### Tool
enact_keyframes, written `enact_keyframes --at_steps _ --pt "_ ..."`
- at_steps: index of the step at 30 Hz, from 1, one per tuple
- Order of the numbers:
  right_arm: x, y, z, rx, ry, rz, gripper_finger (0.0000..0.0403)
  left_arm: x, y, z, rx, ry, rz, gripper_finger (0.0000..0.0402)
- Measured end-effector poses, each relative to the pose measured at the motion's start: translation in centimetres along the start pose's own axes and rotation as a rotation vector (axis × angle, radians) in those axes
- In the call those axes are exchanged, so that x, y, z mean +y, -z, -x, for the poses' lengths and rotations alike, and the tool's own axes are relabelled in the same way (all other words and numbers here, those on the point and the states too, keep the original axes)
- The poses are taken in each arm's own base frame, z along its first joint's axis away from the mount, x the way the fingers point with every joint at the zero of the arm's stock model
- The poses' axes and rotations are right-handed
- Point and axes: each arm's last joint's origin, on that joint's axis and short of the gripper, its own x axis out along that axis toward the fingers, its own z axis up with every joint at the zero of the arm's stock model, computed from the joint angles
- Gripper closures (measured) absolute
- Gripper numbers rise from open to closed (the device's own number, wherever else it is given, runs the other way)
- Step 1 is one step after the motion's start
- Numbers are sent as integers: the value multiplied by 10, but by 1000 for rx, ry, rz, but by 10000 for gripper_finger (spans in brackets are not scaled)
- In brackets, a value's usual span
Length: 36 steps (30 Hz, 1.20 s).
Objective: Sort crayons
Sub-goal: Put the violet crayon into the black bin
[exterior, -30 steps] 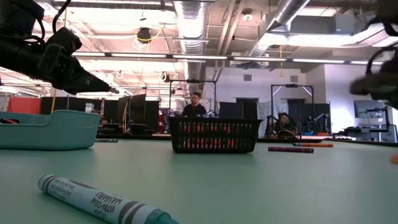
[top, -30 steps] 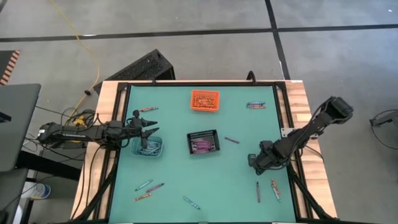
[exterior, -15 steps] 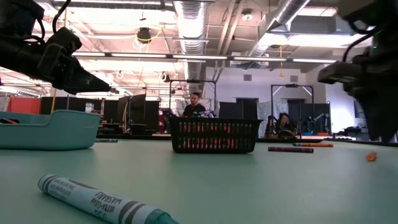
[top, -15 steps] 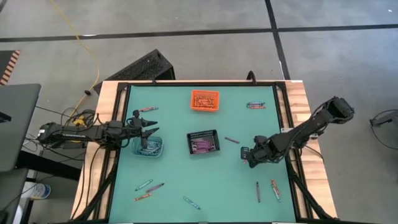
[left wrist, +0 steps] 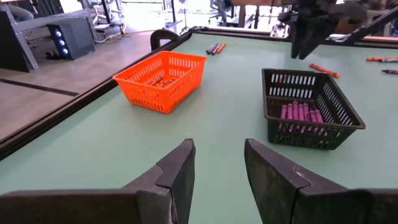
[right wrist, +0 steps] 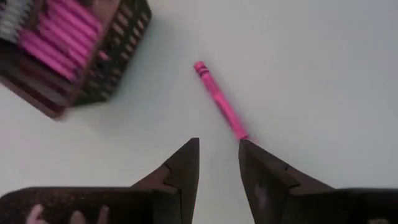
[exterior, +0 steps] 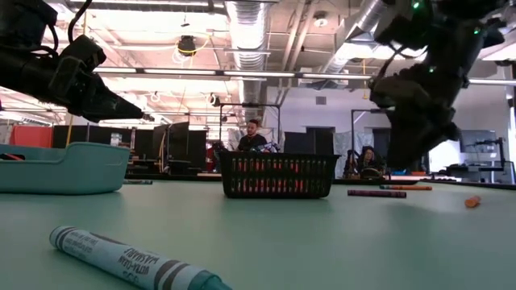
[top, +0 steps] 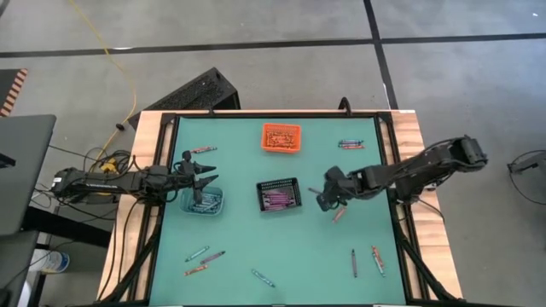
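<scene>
Crayons lie scattered on the green table. A purple crayon point(right wrist: 221, 102) lies flat just right of the black basket point(top: 279, 195), which holds purple crayons. My right gripper point(right wrist: 217, 155) hovers over it, open and pointing steeply down, with the crayon's near end just ahead of the fingertips; in the high view my right gripper point(top: 324, 200) partly hides it. An orange crayon point(top: 339, 214) lies flat just on the near side of that gripper. My left gripper point(top: 200, 175) waits open above the teal bin point(top: 203, 201).
An orange basket point(top: 281, 138) with orange crayons stands far centre. Loose crayons lie at the far right point(top: 351, 144), far left point(top: 203, 150), near left point(top: 205, 254), near centre point(top: 263, 277) and near right point(top: 377, 260). People sit in the room beyond the table.
My right gripper has swung from the near right toward the far left, up to the black basket's right side, and has rolled about its own axis. An orange crayon now shows on the table where the gripper stood before.
</scene>
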Motion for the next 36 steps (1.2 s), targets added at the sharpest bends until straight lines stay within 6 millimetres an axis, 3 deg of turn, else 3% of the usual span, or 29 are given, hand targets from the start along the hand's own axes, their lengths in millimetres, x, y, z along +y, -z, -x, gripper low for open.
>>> enact_keyframes --at_steps 7,13,21,30,36 --pt "-9 -12 -16 5 68 200 267 0 0 0 0 0 0 272" --pt "-2 -9 -39 43 34 434 268 0 0 0 0 0 0 272" --pt "-4 0 -62 124 108 512 279 0 0 0 0 0 0 272" --pt "-3 -5 -42 72 69 493 393 0 0 0 -1 1 0 272" --pt "7 -24 -16 -70 79 486 395 0 0 0 0 0 0 272"
